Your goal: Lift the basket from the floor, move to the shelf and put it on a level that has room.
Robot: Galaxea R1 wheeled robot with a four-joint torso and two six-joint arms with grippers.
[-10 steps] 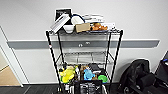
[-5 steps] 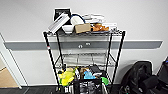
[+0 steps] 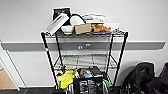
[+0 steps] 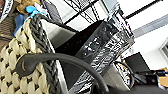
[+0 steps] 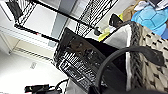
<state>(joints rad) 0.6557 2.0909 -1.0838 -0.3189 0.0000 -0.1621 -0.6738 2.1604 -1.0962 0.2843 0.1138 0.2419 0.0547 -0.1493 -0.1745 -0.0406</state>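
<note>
The shelf (image 3: 50,60), a black wire rack, stands against the white wall straight ahead. Its top tier holds a white bowl (image 3: 67,29) and boxes. The middle level (image 3: 85,61) is a bare wire grid. Colourful toys (image 3: 66,78) crowd the bottom tier. The basket (image 3: 87,85) hangs low in front of the rack, its black contents showing. Close up, its beige woven wall (image 4: 15,57) with grey rim and black contents (image 4: 100,45) appear in the left wrist view. The right wrist view shows the other woven side (image 5: 150,72), with the rack's wire tiers behind.
A black bag (image 3: 142,77) slumps on the floor right of the rack. A grey rail (image 3: 150,45) runs along the wall behind the rack. At far left is a white frame with tan flooring (image 3: 6,80) beyond it.
The whole head picture has shifted slightly and the rack looks a little larger, so the camera has come closer. The basket stays low in front of the rack.
</note>
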